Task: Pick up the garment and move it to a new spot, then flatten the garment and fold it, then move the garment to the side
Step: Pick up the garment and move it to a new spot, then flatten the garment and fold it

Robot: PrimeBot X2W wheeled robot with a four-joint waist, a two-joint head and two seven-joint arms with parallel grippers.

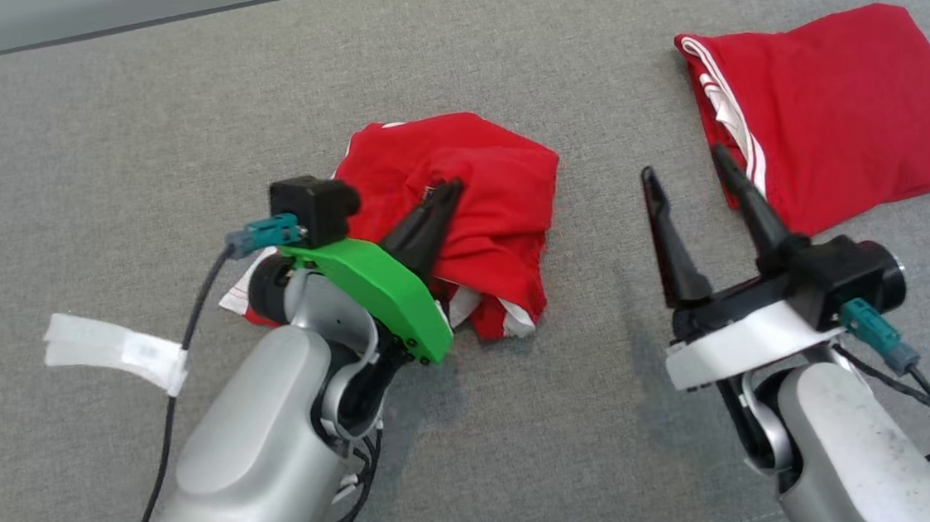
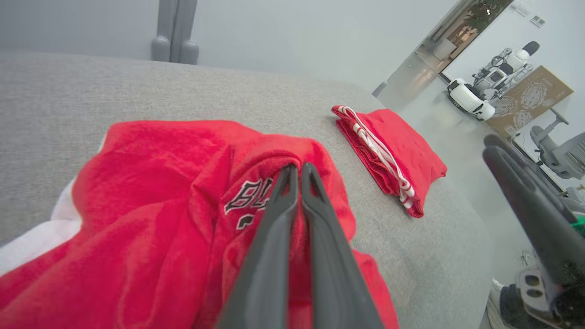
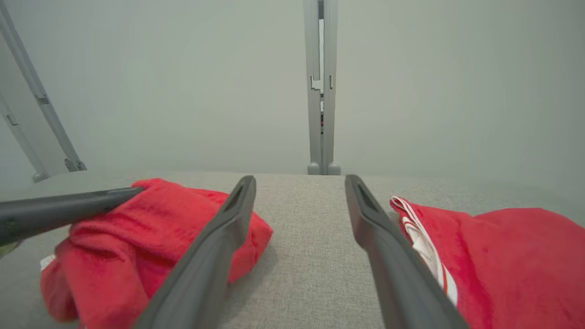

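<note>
Grey cushion (image 1: 92, 157): left gripper (image 1: 447, 192) clamps garment (image 1: 503, 216); right gripper (image 1: 683, 162) open, empty, 3 o'clock of it. Likely pickup; being moved now.

Left tool (image 1: 449, 189) pinched closed, right tool (image 1: 683, 162) spread wide, both angled forward

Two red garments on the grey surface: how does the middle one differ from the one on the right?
The middle garment is crumpled in a heap; the right garment lies folded flat. The left pincer is shut on a fold of the middle garment; the right garment is ungripped, the open right pincer beside it. Both are red with white trim.
</note>
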